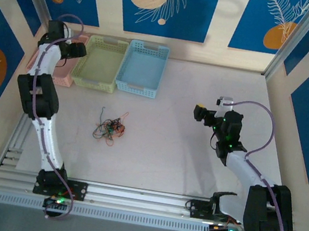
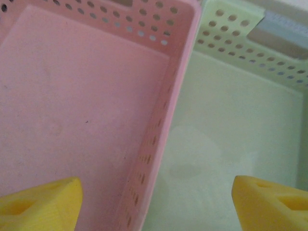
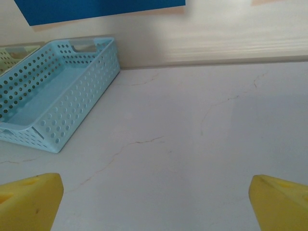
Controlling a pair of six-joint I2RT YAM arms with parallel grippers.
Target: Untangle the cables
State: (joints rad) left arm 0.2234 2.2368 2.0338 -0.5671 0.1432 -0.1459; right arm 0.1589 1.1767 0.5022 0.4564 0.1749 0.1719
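I see my left gripper (image 2: 156, 199) with jaws apart and empty above the pink basket (image 2: 72, 96). The right gripper (image 3: 154, 204) is spread wide too. The cables (image 1: 110, 127) lie tangled on the tabletop (image 1: 182, 162) between the two, well apart from both.

Table (image 1: 193, 98): carries all that follows.
Baskets: three in a row along the table's back edge, at its left end.
Left basket (image 1: 64, 77): at the left end of the row, its side wall touching the middle basket (image 1: 93, 84).
Right basket (image 1: 137, 88): just beside the middle basket, on its right.
Cables (image 1: 110, 127): one tangled heap on the table, in front of the middle basket and well apart from the row.
Left gripper (image 1: 77, 50): above the touching walls of the left and middle baskets.
Right gripper (image 1: 198, 112): above the table's right half, well to the right of the cables; the right basket lies behind it, to its left.
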